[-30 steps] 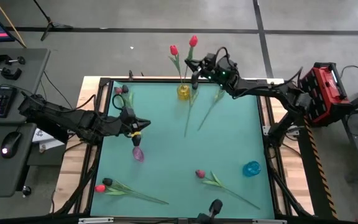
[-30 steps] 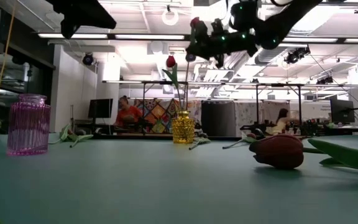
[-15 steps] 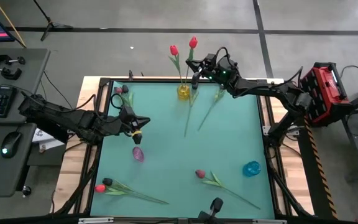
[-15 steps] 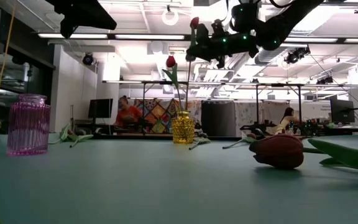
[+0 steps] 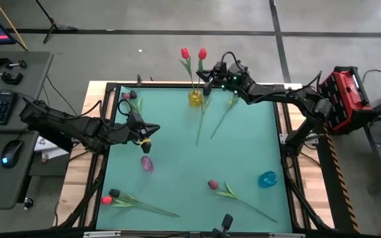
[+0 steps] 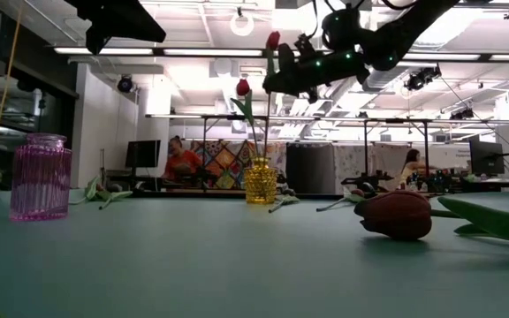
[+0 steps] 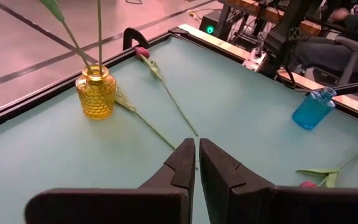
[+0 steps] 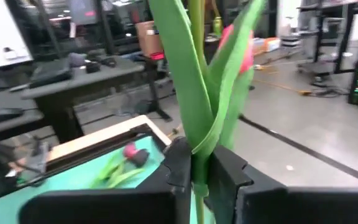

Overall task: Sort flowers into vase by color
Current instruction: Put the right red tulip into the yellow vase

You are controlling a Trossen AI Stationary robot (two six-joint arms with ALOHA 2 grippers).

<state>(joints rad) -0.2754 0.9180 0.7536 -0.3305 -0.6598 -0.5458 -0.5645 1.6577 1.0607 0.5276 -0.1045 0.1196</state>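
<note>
A yellow vase [image 5: 195, 98] stands at the table's far edge with one red tulip [image 5: 184, 53] upright in it. My right gripper [image 5: 208, 74] is above the vase, shut on a second red tulip [image 5: 202, 53]; in the left wrist view its stem [image 7: 99, 31] goes down into the vase mouth. My left gripper [image 5: 152, 132] is shut and empty, above the table's left part near a pink vase [image 5: 147, 163]. Other tulips lie flat on the table: two by the yellow vase [image 5: 204, 116], two at the far left [image 5: 129, 96], one near the middle [image 5: 213, 184], and a pair at the near left [image 5: 111, 196]. My right gripper pinches the tulip's green stem and folded leaf [image 8: 199, 163] between its two fingers, below the head. The fingers come level from the table's right side and lie across the stem. The tulip stands upright, head [image 6: 273, 40] above the fingers, lower stem in the yellow vase.
A blue vase [image 5: 267, 178] stands at the near right. The pink vase also shows in the low view [image 6: 40, 177]. A black frame [image 5: 104, 125] rims the table. People sit in the room beyond the far edge.
My right gripper has moved a little lower, over the yellow vase, keeping hold of the tulip. The tulip's head has come closer to the tulip standing in the vase and sits slightly lower.
</note>
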